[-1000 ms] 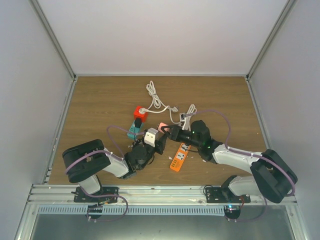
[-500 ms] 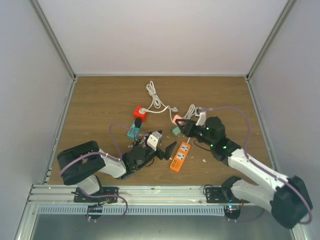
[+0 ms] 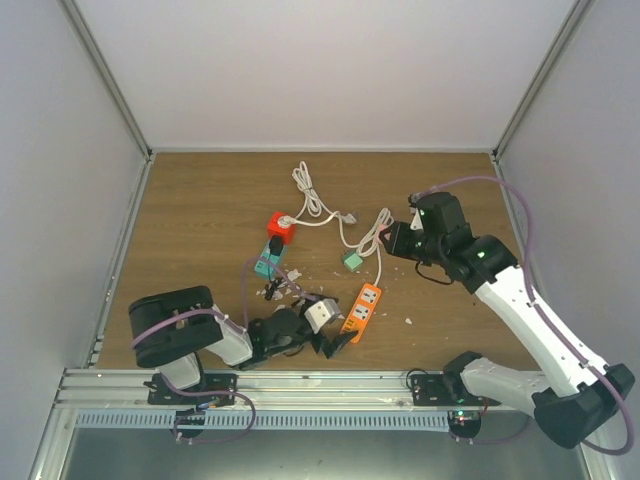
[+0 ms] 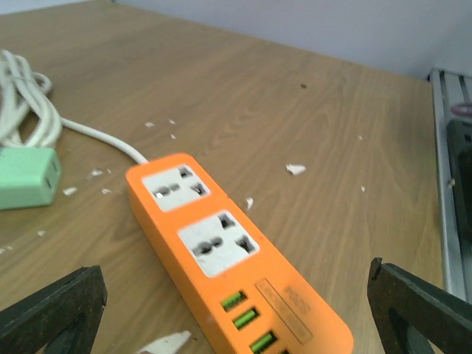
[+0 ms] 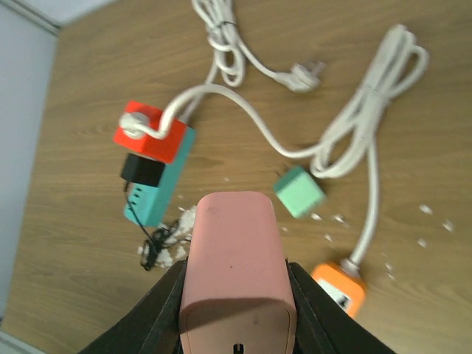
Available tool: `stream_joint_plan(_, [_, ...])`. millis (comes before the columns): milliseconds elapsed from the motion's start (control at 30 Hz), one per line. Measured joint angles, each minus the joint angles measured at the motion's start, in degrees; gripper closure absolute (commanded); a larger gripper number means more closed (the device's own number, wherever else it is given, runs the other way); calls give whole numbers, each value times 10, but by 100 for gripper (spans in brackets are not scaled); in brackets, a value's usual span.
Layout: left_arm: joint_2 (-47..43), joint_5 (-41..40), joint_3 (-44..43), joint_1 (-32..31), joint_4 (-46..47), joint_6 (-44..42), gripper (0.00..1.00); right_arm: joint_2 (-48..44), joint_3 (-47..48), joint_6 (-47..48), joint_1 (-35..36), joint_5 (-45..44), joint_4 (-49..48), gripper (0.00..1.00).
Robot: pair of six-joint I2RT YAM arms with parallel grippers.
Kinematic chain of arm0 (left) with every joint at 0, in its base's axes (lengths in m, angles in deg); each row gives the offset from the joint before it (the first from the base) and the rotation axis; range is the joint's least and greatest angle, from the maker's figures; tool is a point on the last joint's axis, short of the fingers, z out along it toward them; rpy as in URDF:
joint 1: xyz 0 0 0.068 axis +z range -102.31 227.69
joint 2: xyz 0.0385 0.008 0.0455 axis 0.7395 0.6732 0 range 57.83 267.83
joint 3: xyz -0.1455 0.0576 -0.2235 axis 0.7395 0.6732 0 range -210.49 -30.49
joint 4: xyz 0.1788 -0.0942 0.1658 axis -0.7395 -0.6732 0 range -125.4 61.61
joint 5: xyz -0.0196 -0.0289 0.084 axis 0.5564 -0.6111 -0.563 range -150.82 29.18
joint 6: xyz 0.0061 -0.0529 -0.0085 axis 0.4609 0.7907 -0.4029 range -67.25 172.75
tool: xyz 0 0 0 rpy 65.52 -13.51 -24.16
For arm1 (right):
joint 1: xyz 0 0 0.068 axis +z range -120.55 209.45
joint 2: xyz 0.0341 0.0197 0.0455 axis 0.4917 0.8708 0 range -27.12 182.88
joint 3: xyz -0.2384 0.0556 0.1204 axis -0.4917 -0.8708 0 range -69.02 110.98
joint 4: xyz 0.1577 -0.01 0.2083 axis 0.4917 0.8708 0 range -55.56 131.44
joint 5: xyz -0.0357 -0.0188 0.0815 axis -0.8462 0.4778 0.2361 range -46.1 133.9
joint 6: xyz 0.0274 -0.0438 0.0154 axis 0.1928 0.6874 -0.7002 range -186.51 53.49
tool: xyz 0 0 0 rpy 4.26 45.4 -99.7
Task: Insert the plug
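Note:
The pink plug (image 5: pixel 236 273) is a blocky adapter, and my right gripper (image 5: pixel 236 302) is shut on it, one black finger (image 5: pixel 158 313) on each side. That gripper (image 3: pixel 392 243) hangs above the table's right middle. Below it, the orange power strip (image 5: pixel 341 284) lies on the wood. My left gripper (image 4: pixel 236 317) stands open low over the near end of the orange strip (image 4: pixel 221 251), which has two free white sockets and green USB ports. Its fingertips (image 4: pixel 51 310) are spread wide to either side. In the top view the left gripper (image 3: pixel 335 343) sits just left of the strip (image 3: pixel 362 310).
A green adapter (image 3: pixel 352 261) lies by the coiled white cable (image 3: pixel 375 232). The teal power strip (image 3: pixel 268 262) carries a red plug (image 3: pixel 281 227) and a black adapter (image 3: pixel 275 245). White crumbs and a thin black wire (image 3: pixel 280 285) litter the wood. Grey walls enclose the table.
My left gripper has opened and drawn back toward the near edge beside the orange strip. The right arm has risen and swung back right with the pink plug in its jaws.

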Motion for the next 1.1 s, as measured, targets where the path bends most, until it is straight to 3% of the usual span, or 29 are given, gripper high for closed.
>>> stream_joint_plan(233, [54, -17, -5, -29, 10, -23, 1, 56, 56, -19, 1, -1, 177, 100])
stream_joint_plan(467, [85, -38, -5, -38, 48, -34, 1, 156, 76, -17, 1, 52, 260, 100])
stream_joint_plan(767, [171, -71, -11, -39, 151, -33, 1, 317, 167, -11, 5, 92, 301, 99])
stream_joint_plan(1100, [203, -78, -8, -40, 222, -34, 1, 319, 64, -73, 20, 153, 309, 100])
